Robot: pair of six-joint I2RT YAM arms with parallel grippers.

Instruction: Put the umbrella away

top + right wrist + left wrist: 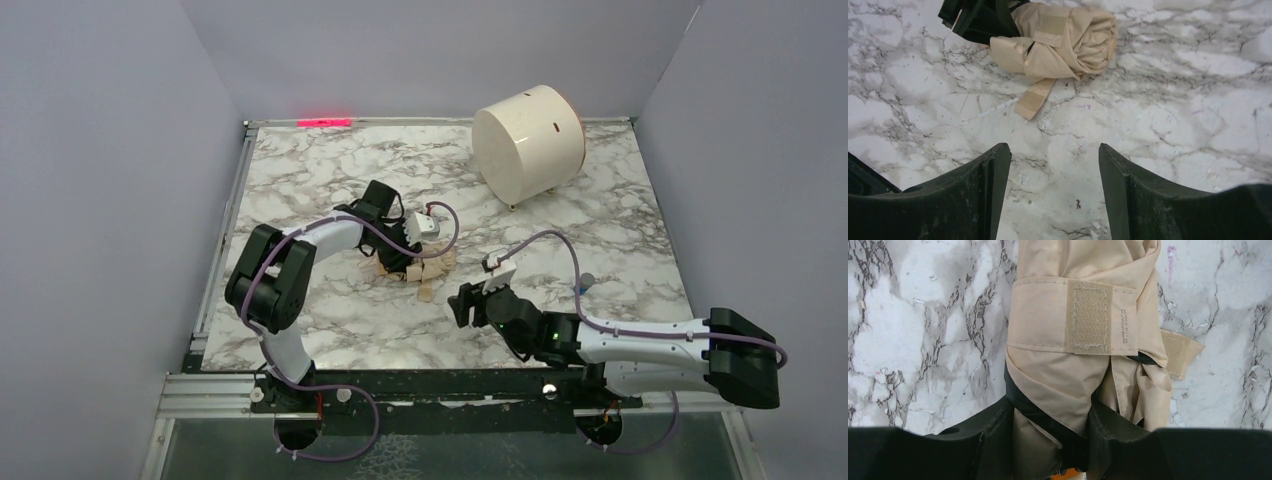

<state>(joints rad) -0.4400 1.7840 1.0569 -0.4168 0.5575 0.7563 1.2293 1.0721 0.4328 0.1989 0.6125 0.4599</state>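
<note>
Nearest the arm bases, the right end effector (pixel 1053 155) hovers low over the marble bench (pixel 330 170) with its jaws spread wide and nothing between them, pointed toward the bundle ahead. Just beyond it lies the umbrella (pixel 1063 40), folded and rolled into a rumpled beige bundle, resting on the bench left of centre. The left end effector (pixel 1050 415) is clamped partway closed around one end of it, fabric bulging between the black fingers. The strap (pixel 1038 315) runs around the roll, but its fastening patch (pixel 1089 315) faces up bare, and the loose tab (pixel 1034 97) trails off onto the bench (so the wrap looks unsecured). The step in hand seems to be closing the strap. The next move likely calls for the right end effector to pinch that thin, flat tab off the surface and draw it taut over the patch while the left holds the roll steady. Far back on the right, well apart, sits a white drum (pixel 528 140).
</note>
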